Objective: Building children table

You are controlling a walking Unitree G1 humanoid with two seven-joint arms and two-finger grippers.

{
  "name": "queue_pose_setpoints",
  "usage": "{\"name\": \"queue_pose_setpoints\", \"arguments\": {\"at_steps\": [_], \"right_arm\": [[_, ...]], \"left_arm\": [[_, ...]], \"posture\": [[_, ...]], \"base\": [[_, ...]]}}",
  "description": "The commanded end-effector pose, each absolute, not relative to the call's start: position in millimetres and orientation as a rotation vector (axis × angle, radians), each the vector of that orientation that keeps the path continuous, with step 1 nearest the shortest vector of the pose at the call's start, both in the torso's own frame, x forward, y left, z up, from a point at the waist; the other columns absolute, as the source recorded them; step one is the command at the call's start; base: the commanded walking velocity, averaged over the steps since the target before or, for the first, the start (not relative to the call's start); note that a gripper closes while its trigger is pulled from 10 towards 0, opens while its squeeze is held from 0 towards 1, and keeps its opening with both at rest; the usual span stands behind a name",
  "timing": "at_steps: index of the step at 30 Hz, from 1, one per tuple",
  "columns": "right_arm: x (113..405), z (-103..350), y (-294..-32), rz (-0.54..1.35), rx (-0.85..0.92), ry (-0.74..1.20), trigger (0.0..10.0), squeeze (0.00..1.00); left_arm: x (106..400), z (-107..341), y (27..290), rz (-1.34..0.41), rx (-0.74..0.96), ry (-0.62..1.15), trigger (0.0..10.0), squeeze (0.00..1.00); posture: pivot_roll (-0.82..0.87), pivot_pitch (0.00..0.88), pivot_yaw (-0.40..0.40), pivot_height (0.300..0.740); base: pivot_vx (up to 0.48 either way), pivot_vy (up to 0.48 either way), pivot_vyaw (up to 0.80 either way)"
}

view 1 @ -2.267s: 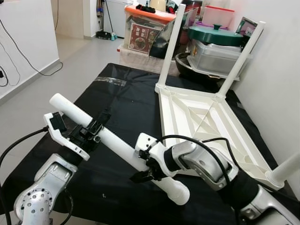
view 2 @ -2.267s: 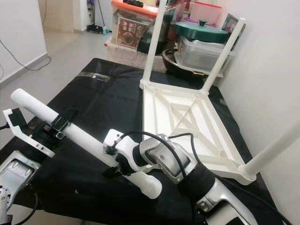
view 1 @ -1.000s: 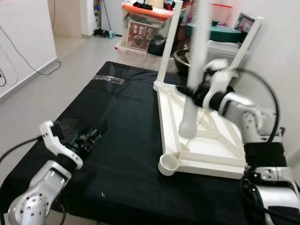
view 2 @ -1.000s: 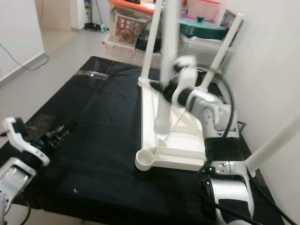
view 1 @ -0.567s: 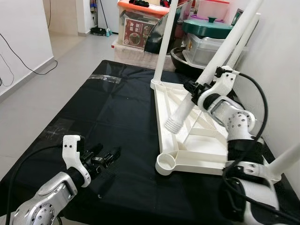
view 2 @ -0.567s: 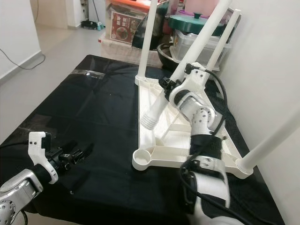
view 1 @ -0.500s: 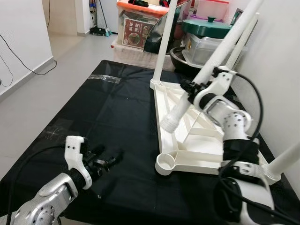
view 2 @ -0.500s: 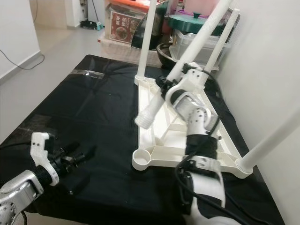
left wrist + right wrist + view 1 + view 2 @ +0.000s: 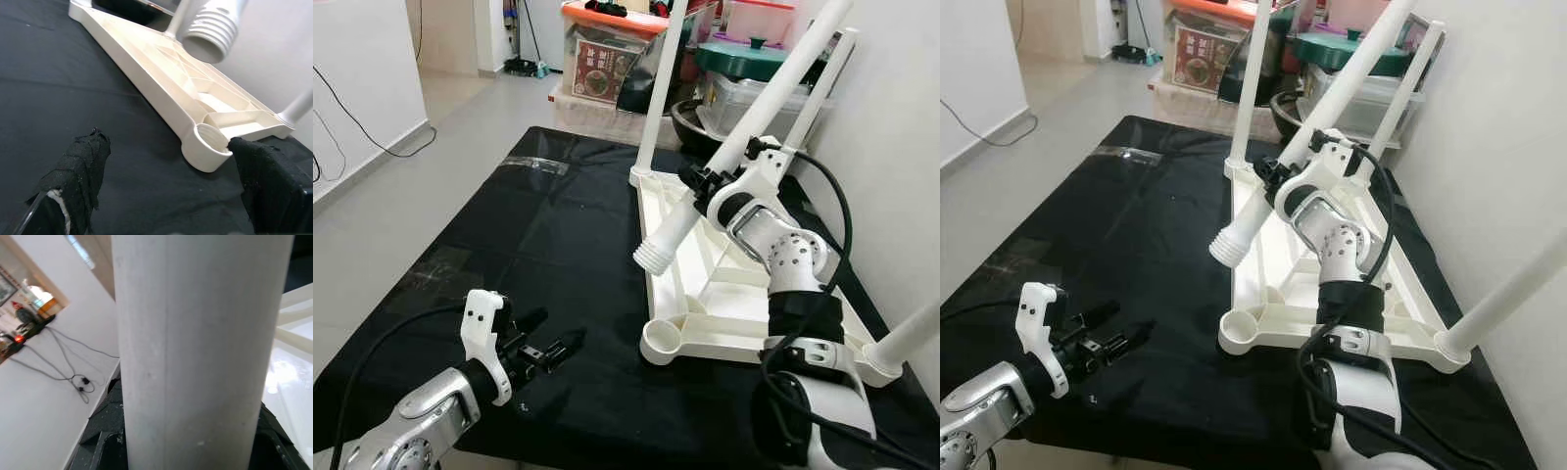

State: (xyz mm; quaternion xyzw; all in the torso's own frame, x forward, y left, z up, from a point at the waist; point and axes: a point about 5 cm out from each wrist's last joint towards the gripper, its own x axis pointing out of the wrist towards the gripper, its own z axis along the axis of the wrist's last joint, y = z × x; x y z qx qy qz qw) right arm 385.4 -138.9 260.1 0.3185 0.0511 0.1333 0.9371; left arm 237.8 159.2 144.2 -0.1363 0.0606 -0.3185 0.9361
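Right claw (image 9: 705,183) grips the tilted table leg (image 9: 744,137) (left claw (image 9: 548,352) open, empty).

left arm (image 9: 421,431): silver metal casing, rounded joint housing with a ring of small dark holes. white plastic bracket at the wrist. black cable loops from the wrist back along the forearm. left gripper (image 9: 551,350): two long black fingers; in the left wrist view the fingertips (image 9: 80,171) are wrapped in rough black fabric padding. right arm (image 9: 783,259): silver rounded segments, black joint bands, white wrist housing, black cables looping alongside. right gripper (image 9: 700,181): black, with small black fittings.
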Motion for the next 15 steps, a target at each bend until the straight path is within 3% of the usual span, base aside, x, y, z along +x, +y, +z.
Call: {"name": "queue_pose_setpoints", "arguments": {"at_steps": [1,2,9,13,15], "right_arm": [[378,272,-131,0.387,0.629,0.026,0.0,0.0],[370,280,-124,0.518,0.622,-0.044,0.0,0.0],[342,301,-107,0.904,0.655,-0.174,0.0,0.0],[306,302,-81,1.322,0.525,-0.197,0.0,0.0],[303,301,-79,1.351,0.511,-0.191,0.0,0.0]], "left_arm": [[234,146,156,-0.708,-0.267,0.131,10.0,0.0],[233,149,155,-0.729,-0.275,0.125,10.0,0.0],[230,158,155,-0.791,-0.304,0.104,10.0,0.0],[218,172,148,-0.996,-0.286,0.094,10.0,0.0],[217,173,148,-1.011,-0.275,0.101,10.0,0.0]], "posture": [[0.11,0.0,-0.133,0.74],[0.11,0.0,-0.132,0.74],[0.12,0.0,-0.135,0.74],[0.12,0.0,-0.132,0.74],[0.12,0.0,-0.127,0.74]], "base": [[0.0,0.0,0.0],[0.0,0.0,0.0],[0.0,0.0,0.0],[0.0,0.0,0.0],[0.0,0.0,0.0]]}}
